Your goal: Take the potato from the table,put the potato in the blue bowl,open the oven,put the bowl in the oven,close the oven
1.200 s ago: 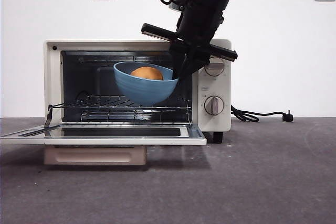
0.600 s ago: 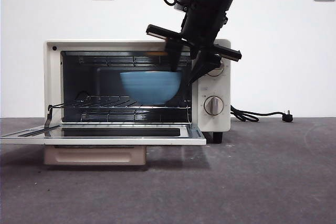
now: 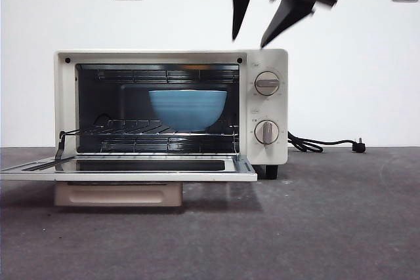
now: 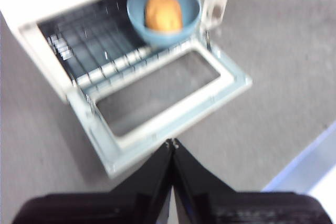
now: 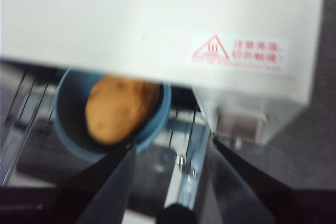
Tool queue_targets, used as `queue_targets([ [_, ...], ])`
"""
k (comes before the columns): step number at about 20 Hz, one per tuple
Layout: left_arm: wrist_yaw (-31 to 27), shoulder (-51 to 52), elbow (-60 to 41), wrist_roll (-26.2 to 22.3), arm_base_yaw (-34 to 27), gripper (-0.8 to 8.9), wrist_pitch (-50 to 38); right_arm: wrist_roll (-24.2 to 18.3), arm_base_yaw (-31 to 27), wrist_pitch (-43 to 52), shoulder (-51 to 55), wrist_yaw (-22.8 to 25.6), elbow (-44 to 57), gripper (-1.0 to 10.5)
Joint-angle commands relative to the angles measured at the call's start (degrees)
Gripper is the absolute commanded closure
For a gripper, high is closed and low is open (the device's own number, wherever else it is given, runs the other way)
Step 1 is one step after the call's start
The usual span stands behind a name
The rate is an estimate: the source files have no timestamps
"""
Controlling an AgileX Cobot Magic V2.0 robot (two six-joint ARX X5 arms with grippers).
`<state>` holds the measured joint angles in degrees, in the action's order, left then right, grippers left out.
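- Across the bench [image 3: 341,227], the oven [image 3: 170,106] is seen standing with its door [image 3: 131,168] folded flat down; closing it is judged the one step left.
- On the wire rack, the blue bowl [image 3: 188,109] is seated upright, released.
- The potato [image 4: 163,10] is held inside that bowl.
- Above the oven top, the right end effector [image 3: 252,11] is partly open and empty; the left end effector [image 4: 171,145] is pressed closed, hanging over the door.

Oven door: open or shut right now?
Open. The oven door lies folded down flat, with the blue bowl on the rack inside.
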<state>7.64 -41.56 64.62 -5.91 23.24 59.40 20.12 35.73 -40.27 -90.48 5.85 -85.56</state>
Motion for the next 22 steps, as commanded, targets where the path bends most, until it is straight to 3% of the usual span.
queue_targets([
  [1,0.04,0.09,-4.15,2.27,-1.05,8.22,-4.17,-5.25,0.96,-5.03,4.94,-1.42,-0.11,7.3],
  [3,0.57,0.09,-8.87,3.21,-3.17,8.22,-8.0,-7.32,1.86,-9.73,10.21,-4.07,-0.11,7.3],
  [6,6.62,-0.5,-16.22,5.86,-9.11,8.22,-15.98,-9.66,2.4,-16.15,17.97,-5.99,-0.11,7.3],
  [14,23.12,-13.88,-28.85,6.12,-29.88,8.22,-34.47,-10.58,2.67,-26.56,35.5,-5.9,-0.11,7.3],
  [17,24.33,-22.16,-28.85,6.05,-33.0,8.22,-39.52,-10.51,2.67,-28.57,39.5,-5.92,-0.11,7.3],
  [22,25.66,-34.56,-28.85,4.74,-33.33,8.22,-44.85,-9.64,2.67,-30.84,42.25,-5.92,-0.11,7.3],
])
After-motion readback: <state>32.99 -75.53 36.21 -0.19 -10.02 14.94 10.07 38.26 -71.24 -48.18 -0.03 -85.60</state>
